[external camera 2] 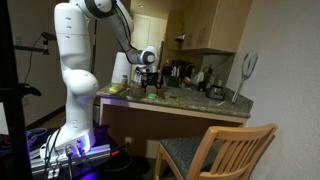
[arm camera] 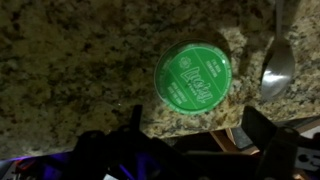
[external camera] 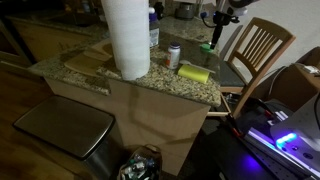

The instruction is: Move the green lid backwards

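The green lid (arm camera: 193, 75) is round and flat with white print. It lies on the speckled granite counter (arm camera: 70, 60) near its edge. In the wrist view my gripper (arm camera: 200, 125) is open and empty, with its two dark fingers below the lid in the picture and apart from it. In an exterior view the lid (external camera: 205, 47) shows as a small green spot just under the gripper (external camera: 214, 38) at the counter's far end. The gripper (external camera 2: 150, 88) also hangs low over the counter in the exterior view from the side.
A metal spoon (arm camera: 277, 65) lies right of the lid. A white can (external camera: 174, 55), a yellow sponge block (external camera: 195, 72) and a tall paper towel roll (external camera: 127, 38) stand on the counter. A wooden chair (external camera: 262, 50) is beside the counter's end.
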You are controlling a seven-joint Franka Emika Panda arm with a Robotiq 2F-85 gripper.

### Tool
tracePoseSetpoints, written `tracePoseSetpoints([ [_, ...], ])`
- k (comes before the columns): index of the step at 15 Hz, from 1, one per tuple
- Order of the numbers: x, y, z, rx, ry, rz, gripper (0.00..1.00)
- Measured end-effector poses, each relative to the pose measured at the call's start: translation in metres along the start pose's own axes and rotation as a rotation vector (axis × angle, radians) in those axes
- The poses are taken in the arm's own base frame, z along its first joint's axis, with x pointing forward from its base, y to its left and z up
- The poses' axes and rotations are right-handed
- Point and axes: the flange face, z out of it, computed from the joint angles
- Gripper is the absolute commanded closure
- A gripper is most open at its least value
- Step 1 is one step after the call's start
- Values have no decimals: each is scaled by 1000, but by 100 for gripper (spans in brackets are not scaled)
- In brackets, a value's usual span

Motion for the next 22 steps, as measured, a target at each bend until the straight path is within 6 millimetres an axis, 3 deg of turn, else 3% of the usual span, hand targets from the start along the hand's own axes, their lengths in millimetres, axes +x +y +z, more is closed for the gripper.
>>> tracePoseSetpoints([
  [4,6,-30,19,-10,-29,74,0],
  [8,-11,-14,15,-27,-65,59,0],
  [22,-13,-11,15,-27,-65,44,0],
])
